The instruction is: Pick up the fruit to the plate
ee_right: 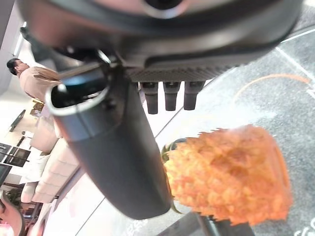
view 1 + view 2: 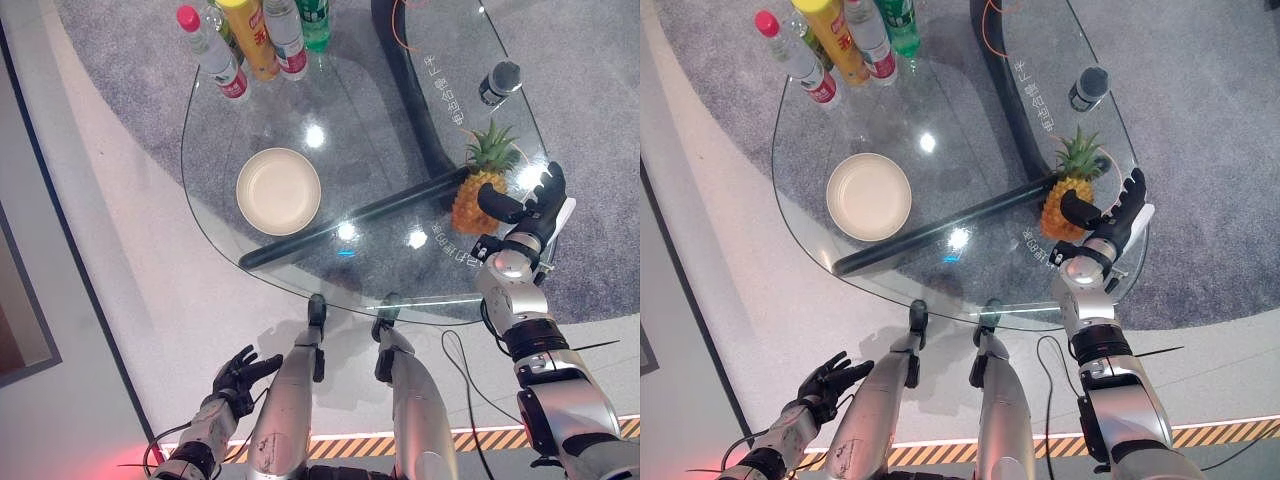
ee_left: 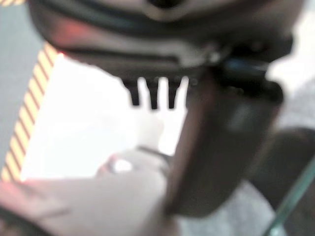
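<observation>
A small orange pineapple [image 2: 468, 200] with a green crown stands near the right edge of the glass table [image 2: 380, 130]. A cream plate [image 2: 278, 190] lies empty left of the table's middle. My right hand [image 2: 535, 205] is just right of the pineapple, open, its thumb reaching toward the fruit and its fingers straight beyond it. In the right wrist view the pineapple [image 1: 231, 172] sits beside the thumb [image 1: 113, 162], and I cannot tell whether they touch. My left hand [image 2: 238, 378] hangs open below the table's near edge, holding nothing.
Several bottles [image 2: 255, 35] crowd the table's far left edge. A dark can [image 2: 499, 82] stands at the far right, behind the pineapple. A black bar [image 2: 350, 220] runs under the glass between plate and fruit. A person [image 1: 22, 73] stands far off.
</observation>
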`<state>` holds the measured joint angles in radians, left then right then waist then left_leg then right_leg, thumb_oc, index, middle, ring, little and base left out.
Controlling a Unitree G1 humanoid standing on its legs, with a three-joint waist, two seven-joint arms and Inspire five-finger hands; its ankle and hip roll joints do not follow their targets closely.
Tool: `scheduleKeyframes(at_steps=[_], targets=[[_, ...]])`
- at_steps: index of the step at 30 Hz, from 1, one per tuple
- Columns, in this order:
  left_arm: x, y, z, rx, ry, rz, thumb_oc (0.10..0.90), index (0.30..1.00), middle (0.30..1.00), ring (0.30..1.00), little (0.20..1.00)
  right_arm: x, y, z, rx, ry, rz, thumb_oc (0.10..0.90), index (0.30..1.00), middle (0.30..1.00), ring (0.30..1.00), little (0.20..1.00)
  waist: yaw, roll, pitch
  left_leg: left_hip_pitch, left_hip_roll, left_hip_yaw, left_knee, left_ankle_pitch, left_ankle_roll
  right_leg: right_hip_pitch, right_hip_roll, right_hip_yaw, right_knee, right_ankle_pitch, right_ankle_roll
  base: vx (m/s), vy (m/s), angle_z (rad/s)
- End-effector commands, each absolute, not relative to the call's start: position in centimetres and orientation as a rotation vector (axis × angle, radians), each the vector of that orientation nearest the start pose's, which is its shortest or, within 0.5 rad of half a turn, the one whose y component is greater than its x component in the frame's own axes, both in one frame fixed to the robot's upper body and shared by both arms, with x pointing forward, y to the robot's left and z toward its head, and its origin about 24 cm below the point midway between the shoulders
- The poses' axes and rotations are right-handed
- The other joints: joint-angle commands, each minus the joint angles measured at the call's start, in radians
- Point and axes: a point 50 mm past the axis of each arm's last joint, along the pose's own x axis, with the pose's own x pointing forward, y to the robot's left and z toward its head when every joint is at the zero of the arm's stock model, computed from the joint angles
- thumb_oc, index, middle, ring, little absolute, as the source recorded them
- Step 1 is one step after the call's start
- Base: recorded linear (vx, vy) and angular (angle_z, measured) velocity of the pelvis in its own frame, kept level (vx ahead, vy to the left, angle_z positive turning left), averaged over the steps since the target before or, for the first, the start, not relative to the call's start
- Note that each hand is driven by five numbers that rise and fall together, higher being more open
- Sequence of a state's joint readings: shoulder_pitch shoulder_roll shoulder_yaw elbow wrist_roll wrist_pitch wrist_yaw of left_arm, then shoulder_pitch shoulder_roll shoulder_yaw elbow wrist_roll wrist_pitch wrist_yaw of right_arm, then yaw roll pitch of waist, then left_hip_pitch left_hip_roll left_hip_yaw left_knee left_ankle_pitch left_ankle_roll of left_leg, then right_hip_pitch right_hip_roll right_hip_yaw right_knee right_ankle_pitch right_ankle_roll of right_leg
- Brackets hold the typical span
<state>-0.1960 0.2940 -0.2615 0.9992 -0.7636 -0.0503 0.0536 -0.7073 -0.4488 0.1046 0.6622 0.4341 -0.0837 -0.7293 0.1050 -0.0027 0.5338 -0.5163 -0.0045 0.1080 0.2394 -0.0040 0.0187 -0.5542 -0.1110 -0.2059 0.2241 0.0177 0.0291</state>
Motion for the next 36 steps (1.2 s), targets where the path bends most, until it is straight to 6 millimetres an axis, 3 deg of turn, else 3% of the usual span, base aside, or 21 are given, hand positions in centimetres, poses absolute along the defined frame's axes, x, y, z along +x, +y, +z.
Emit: scheduleKeyframes(at_steps=[1,15,36], targets=[[19.4,22.6,-11.6,-0.263,0.811,0.297,0.800,0.900,0.900,0.900,0.900,35.9,-27.8,18.6,-0.079,-0.313,-0.851,0.800,0.900,0.900,0.900,0.900,0.011,0.019,-0.014,-0.025,-0.055,0.007,0.045,-0.040,0.008,-0.007,0.030,0.005,0.083,0.004,0.053,0.01,0.004,0.12],[19.7,21.9,-11.4,-0.278,0.785,0.268,0.800,0.900,0.900,0.900,0.900,37.1,-27.0,18.7,-0.047,-0.231,-0.758,0.800,0.900,0.900,0.900,0.900,0.025,0.033,-0.014,-0.064,-0.065,-0.002,0.053,-0.036,0.010,-0.048,0.021,-0.005,0.095,0.006,0.050,0.00,0.004,0.01],[19.8,21.4,-11.4,-0.272,0.758,0.255,0.800,0.900,0.900,0.900,0.900,37.3,-27.4,13.2,0.087,0.148,-0.800,0.800,0.900,0.900,0.900,0.900,0.042,0.048,-0.014,-0.071,-0.069,-0.006,0.050,-0.031,0.013,-0.062,0.009,-0.019,0.103,0.011,0.047,0.00,0.002,0.00]])
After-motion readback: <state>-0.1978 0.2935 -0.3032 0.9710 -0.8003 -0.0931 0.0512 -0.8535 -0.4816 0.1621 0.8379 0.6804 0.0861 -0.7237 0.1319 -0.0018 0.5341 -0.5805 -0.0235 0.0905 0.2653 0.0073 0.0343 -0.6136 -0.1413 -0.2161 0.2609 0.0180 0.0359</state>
